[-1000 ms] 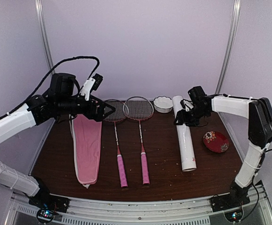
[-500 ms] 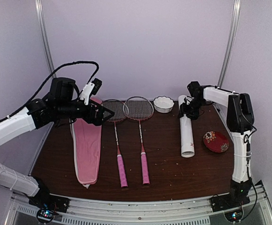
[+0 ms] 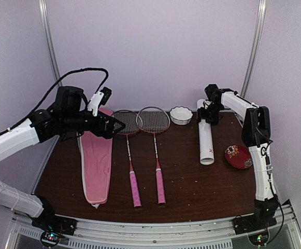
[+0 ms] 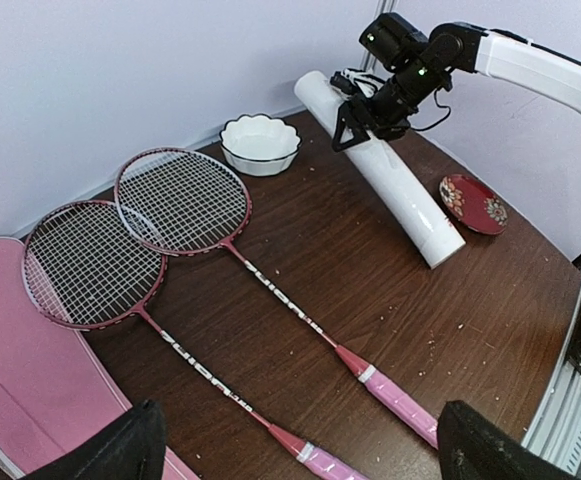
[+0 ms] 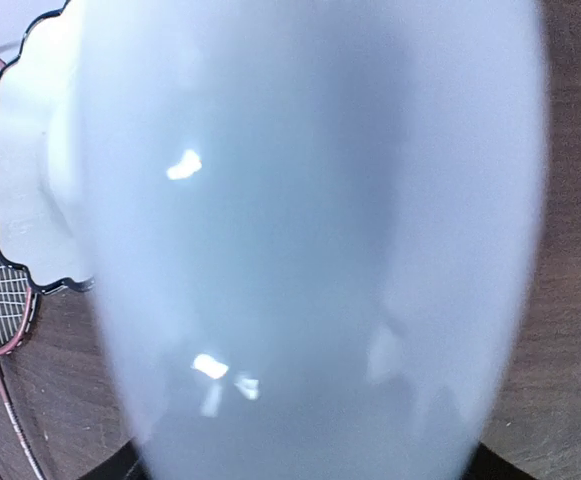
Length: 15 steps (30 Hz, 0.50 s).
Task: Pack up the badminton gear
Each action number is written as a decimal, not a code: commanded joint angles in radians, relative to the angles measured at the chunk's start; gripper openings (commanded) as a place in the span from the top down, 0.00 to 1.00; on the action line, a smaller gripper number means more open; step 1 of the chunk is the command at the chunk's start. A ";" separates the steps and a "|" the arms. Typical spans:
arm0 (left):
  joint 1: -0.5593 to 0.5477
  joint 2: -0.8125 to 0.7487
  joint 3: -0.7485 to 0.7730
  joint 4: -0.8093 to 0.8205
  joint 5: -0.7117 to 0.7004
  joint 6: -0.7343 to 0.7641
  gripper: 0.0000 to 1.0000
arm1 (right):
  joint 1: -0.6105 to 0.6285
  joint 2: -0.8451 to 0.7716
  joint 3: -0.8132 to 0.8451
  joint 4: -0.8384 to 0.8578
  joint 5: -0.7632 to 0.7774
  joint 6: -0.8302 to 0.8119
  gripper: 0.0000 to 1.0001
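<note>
Bare table (image 3: 184, 171) between rackets (image 3: 160, 189) and white tube (image 3: 206, 142); scalloped bowl (image 3: 180, 115) close beside the tube's far end.

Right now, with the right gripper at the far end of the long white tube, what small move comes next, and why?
Probably open the right gripper further to release the long white tube before backing away. The wrist view shows the tube filling the gripper's opening, and the jaws are already easing apart.

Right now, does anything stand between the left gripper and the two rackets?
Nothing visible does. The left gripper hangs open above the table, and both rackets lie bare just ahead of it, beside the pink cover.
</note>
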 commanded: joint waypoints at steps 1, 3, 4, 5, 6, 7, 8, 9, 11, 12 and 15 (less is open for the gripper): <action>0.017 -0.019 -0.004 0.017 -0.023 -0.017 0.02 | -0.006 0.007 0.033 0.047 0.080 -0.028 0.21; 0.023 -0.017 -0.007 0.017 -0.024 -0.020 0.02 | -0.006 -0.004 0.034 0.057 0.081 -0.031 0.11; 0.026 -0.018 -0.007 0.017 -0.024 -0.025 0.02 | -0.007 -0.008 0.035 0.060 0.082 -0.032 0.09; 0.029 -0.019 -0.009 0.017 -0.025 -0.027 0.02 | -0.007 -0.012 0.038 0.063 0.085 -0.033 0.09; 0.035 -0.020 -0.013 0.019 -0.026 -0.032 0.02 | -0.007 -0.014 0.040 0.068 0.085 -0.032 0.09; 0.041 -0.021 -0.016 0.019 -0.029 -0.037 0.02 | -0.007 -0.017 0.042 0.069 0.085 -0.035 0.09; 0.048 -0.023 -0.019 0.019 -0.030 -0.042 0.02 | -0.006 -0.019 0.044 0.069 0.087 -0.036 0.09; 0.058 -0.025 -0.025 0.018 -0.032 -0.050 0.02 | -0.006 -0.024 0.044 0.071 0.088 -0.036 0.09; 0.090 -0.019 -0.036 0.006 -0.032 -0.073 0.02 | -0.007 -0.033 0.044 0.077 0.079 -0.040 0.09; 0.106 -0.017 -0.041 -0.004 -0.034 -0.088 0.02 | -0.006 -0.041 0.044 0.077 0.080 -0.041 0.09; 0.172 -0.015 -0.080 -0.007 -0.036 -0.154 0.02 | -0.006 -0.083 0.020 0.093 0.078 -0.047 0.08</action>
